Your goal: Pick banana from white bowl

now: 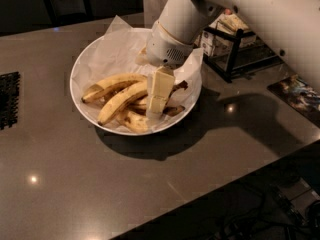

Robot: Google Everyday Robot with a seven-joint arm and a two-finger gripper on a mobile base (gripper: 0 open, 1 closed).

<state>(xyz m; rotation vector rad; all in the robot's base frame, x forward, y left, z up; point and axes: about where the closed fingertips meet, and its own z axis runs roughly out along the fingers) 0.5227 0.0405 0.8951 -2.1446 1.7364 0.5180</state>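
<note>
The white bowl (pixel 86 64), lined with crinkled white paper, stands on the dark countertop and holds several bananas. The banana (pixel 121 102), long, plump and yellow, lies diagonally across the bowl's front left. A slimmer banana (pixel 112 83) lies just behind it. Smaller, browner bananas (pixel 131 122) lie under and to the right of it. My gripper (pixel 157 98) hangs down from the white arm into the middle of the bowl. It sits at the right end of the plump banana and hides that end.
A black wire rack (pixel 235 54) with packets stands right of the bowl, behind the arm. A dark grille (pixel 9 100) lies at the counter's left edge. A printed card (pixel 295 91) lies at the far right. The counter's front edge runs diagonally at the lower right.
</note>
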